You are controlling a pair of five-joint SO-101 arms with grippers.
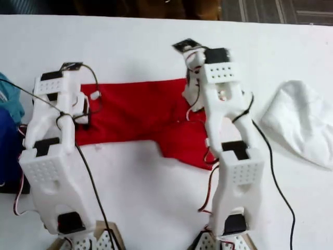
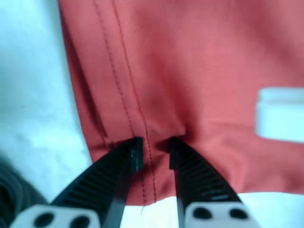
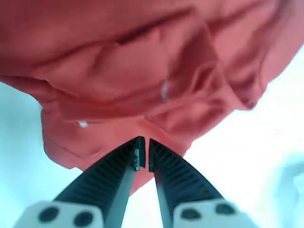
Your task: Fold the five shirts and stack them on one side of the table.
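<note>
The red shirt (image 1: 140, 112) lies flat on the bench (image 1: 140, 192) between my two arms. Its long axis runs across the bench from my left side to my right. I have a pinch at only the left end of that axis, and the fold turns on this.

My left end effector (image 2: 153, 154) is clenched on the shirt's left edge. The cloth puckers up between the tips right on the double-stitched hem (image 2: 118, 95), so I judge the grip to be real.

My right end effector (image 3: 142, 154) sits at the shirt's far end. Its tips are drawn almost together, with red cloth bunched just behind them. I take it to be closed on nothing there, hovering over the cloth.

From above, the shirt's left part reads as a smooth band. Its right part drops toward my right arm's base in a looser, creased flap. The fabric is a fine knit, thin and limp. It will sag from the pinch and not hold a line.

Each arm is nearest its own end. As I judge it, the fold means carrying one end over toward the other along that long axis.

A white shirt (image 1: 302, 120) lies crumpled well off to my right. Blue and teal shirts (image 1: 8, 135) sit at the bench's left edge.
</note>
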